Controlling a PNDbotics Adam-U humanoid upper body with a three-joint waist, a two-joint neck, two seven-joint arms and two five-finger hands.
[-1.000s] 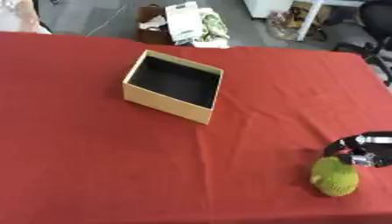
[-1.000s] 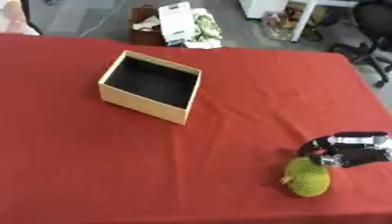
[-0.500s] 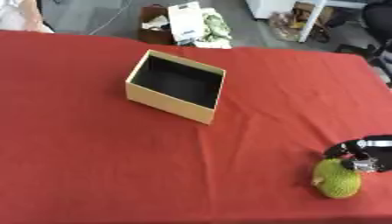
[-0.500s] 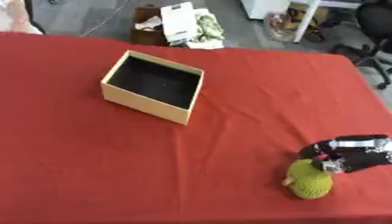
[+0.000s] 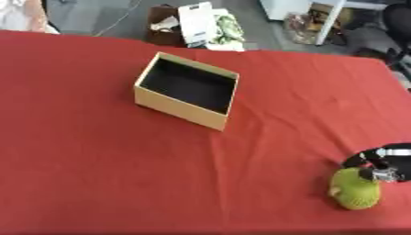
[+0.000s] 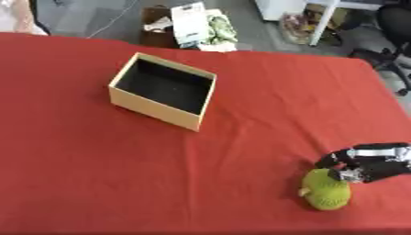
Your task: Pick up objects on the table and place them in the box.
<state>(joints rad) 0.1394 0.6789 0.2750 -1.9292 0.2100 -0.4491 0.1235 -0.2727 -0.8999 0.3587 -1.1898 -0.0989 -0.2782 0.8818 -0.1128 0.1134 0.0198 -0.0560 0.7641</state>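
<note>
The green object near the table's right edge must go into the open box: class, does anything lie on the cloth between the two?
Nothing visible does. Bare red tablecloth lies between the green object and the box, which is open at the top. The right hand is right beside the object's upper edge.

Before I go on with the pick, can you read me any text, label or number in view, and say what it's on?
No text can be read.
White package on the floor beyond the table: dark print, too blurred to read.
Cardboard box: plain sides, no marking seen.
Green fruit-like object and right robot hand: no labels seen.
</note>
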